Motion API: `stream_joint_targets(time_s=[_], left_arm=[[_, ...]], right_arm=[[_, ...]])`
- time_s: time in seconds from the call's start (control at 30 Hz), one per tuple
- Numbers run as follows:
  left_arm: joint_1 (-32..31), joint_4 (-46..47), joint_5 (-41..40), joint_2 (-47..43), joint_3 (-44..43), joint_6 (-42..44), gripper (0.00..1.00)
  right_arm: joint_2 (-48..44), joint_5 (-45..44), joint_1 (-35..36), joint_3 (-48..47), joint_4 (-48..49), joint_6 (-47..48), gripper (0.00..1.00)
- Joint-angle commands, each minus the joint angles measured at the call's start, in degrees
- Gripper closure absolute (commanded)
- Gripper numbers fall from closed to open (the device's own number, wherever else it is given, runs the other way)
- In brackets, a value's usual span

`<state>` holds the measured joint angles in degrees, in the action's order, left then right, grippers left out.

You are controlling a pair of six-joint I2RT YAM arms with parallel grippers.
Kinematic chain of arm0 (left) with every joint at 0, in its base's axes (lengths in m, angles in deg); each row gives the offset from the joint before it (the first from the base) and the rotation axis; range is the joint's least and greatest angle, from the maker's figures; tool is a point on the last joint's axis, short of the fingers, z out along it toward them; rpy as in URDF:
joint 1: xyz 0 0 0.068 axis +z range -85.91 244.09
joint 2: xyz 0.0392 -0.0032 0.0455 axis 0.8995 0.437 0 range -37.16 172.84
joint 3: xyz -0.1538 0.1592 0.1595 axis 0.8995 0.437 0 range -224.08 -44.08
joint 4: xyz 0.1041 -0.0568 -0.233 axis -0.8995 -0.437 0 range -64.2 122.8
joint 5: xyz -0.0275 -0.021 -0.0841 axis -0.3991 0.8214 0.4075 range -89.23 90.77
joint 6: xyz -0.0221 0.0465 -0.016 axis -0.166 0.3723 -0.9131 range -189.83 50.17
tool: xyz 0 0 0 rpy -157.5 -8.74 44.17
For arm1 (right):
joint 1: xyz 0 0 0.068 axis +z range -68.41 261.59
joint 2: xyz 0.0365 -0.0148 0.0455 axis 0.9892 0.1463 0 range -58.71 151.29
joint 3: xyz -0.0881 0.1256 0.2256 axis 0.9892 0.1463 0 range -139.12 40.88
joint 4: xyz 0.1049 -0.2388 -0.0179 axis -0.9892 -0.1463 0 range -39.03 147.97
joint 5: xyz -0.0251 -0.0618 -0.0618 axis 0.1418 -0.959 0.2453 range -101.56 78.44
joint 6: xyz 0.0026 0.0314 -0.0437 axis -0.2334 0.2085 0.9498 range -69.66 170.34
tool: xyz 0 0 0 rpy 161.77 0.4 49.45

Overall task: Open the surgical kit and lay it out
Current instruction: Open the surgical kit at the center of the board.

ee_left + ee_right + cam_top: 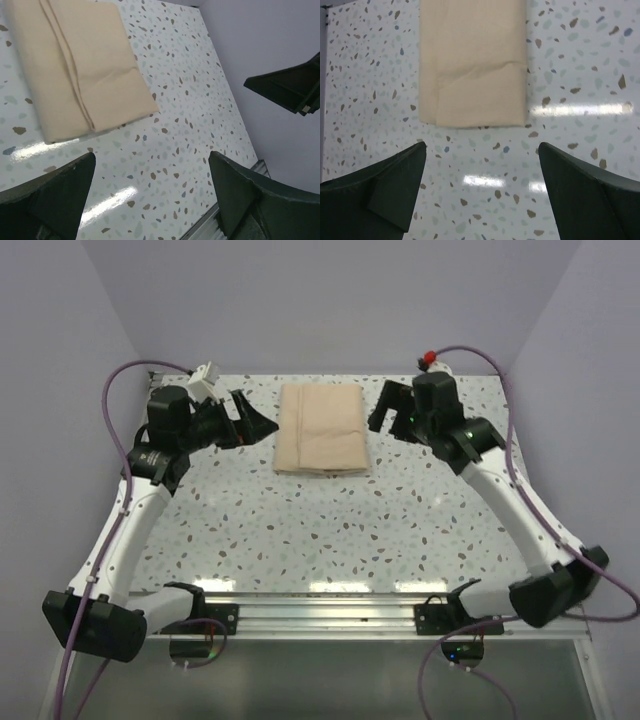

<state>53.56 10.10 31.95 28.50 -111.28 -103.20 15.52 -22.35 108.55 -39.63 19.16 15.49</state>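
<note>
The fingers (50,200) of the left gripper (252,422) stand wide apart and hold nothing. Between them only the speckled table (330,530) is seen. The fingers (395,190) of the right gripper (384,406) are spread just as wide and are also without any load.

Ahead of both pairs of fingertips lies the beige cloth wrap (322,430). It is folded shut into a flat rectangle, with its layered edges showing along one side. Neither gripper touches it. From the right fingers it is straight ahead, well away from the tips, and centred on the gap between them. From the left fingers it is ahead and off to the left side. In the view from above, the wrap rests on the table between the two grippers, and each gripper points inward at one of its long sides. What the wrap contains cannot be seen
</note>
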Motion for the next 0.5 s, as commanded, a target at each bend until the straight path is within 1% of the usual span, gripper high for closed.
stream_joint_targets(time_s=[0.0,0.03,0.13,0.17,0.23,0.27,0.3,0.37,0.47], left_arm=[[0.0,-5.8,-10.0,1.1,-4.4,6.6,0.0],[0.0,-5.8,-10.9,1.0,-4.2,6.8,0.0],[0.0,-8.5,-12.7,0.3,-4.3,7.0,0.0],[0.0,-9.7,-15.2,-0.3,-4.5,6.7,0.0],[0.0,-12.9,-17.9,-1.4,-4.3,6.4,0.0],[0.0,-13.2,-18.3,-3.3,-3.3,6.3,0.0],[0.0,-13.1,-18.4,-4.5,-2.3,6.1,0.0],[0.0,-12.9,-19.6,-7.2,0.4,5.7,0.0],[0.0,-12.8,-20.5,-8.5,2.7,5.1,0.0]], right_arm=[[16.1,-1.6,4.1,-12.8,-6.6,10.2,0.01],[22.5,-2.4,4.9,-18.0,-6.9,12.8,0.01],[31.5,-2.8,6.7,-25.8,-9.3,14.2,0.01],[37.5,-2.1,7.4,-31.7,-10.7,14.5,0.01],[42.5,-1.2,8.6,-37.3,-14.4,15.2,0.02],[45.2,-1.2,10.4,-42.0,-16.1,16.2,0.02],[48.9,-1.2,11.3,-43.9,-16.7,16.8,0.02],[51.8,-1.3,13.5,-47.4,-16.9,17.7,0.01],[56.1,-0.8,14.3,-50.2,-16.7,16.8,0.02]])
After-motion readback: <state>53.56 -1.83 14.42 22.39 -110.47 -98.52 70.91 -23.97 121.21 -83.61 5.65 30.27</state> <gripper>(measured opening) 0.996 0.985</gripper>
